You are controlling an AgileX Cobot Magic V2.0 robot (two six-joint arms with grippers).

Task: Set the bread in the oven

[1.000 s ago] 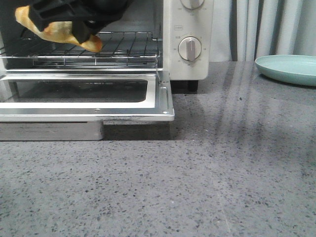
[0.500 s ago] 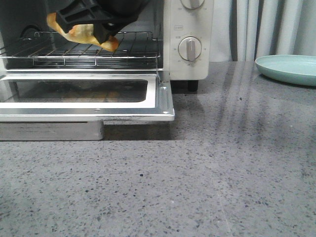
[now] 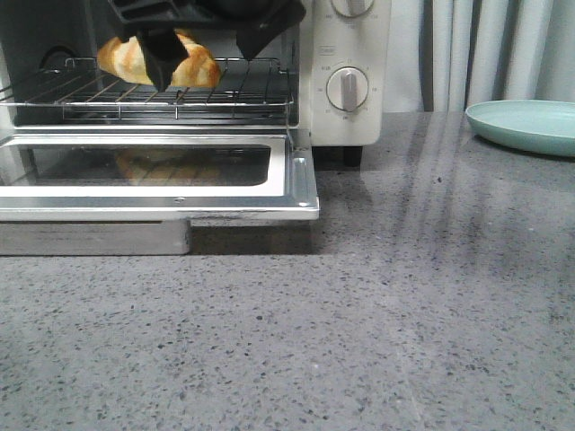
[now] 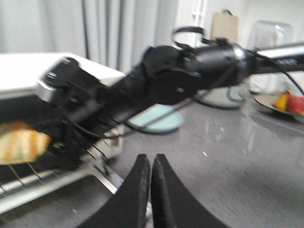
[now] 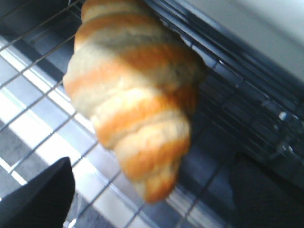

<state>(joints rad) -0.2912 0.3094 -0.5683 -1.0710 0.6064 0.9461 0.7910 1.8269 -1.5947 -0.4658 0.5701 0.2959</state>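
The bread (image 3: 193, 67), golden with pale stripes, lies on the wire rack (image 3: 243, 94) inside the cream-white oven (image 3: 346, 126), whose glass door (image 3: 301, 184) hangs open and flat. My right gripper (image 3: 207, 61) is open around the bread, one finger in front of it and the other off to its right. In the right wrist view the bread (image 5: 133, 104) rests on the rack (image 5: 42, 118) between my spread right gripper (image 5: 152, 192). My left gripper (image 4: 151, 160) is shut and empty in front of the oven. The bread (image 4: 21, 142) also shows there.
A pale teal plate (image 3: 526, 124) sits on the grey speckled counter (image 3: 377, 323) at the back right, also in the left wrist view (image 4: 159, 118). A dish of fruit (image 4: 285, 102) stands farther off. Round dials (image 3: 346, 88) are on the oven's front. Curtains hang behind.
My right gripper carried the bread to the right and down onto the rack, then opened. The bread now lies flat on the wires instead of hanging tilted in the jaws.
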